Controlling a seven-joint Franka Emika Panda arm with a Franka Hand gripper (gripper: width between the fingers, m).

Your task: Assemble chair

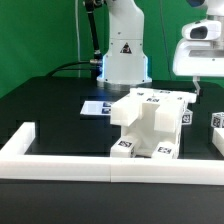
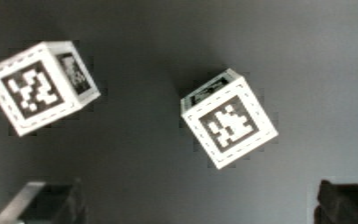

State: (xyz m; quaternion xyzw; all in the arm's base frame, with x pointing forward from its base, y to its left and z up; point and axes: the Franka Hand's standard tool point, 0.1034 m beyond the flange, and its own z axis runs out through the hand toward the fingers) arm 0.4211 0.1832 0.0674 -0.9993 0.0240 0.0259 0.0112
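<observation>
Chair (image 1: 150, 125) stands part-built mid-table, rail (image 1: 60, 165) in front, marker board (image 1: 97, 107) behind. Gripper (image 2: 197, 202) hangs with fingers apart and empty over two tagged blocks (image 2: 226, 115).

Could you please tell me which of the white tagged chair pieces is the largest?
The chunky central block, which bears several tags; the pieces at the exterior view's right edge are far smaller.

A: What sort of place is this?
B: A robotics lab: a robot arm (image 1: 122, 45) standing on a black table (image 1: 45, 105), green backdrop (image 1: 40, 30) behind
A: Anything else?
B: A white rail (image 1: 60, 165) fencing the table, a marker board (image 1: 97, 107), and printed tags (image 2: 226, 120) on the white blocks (image 1: 145, 120)
</observation>
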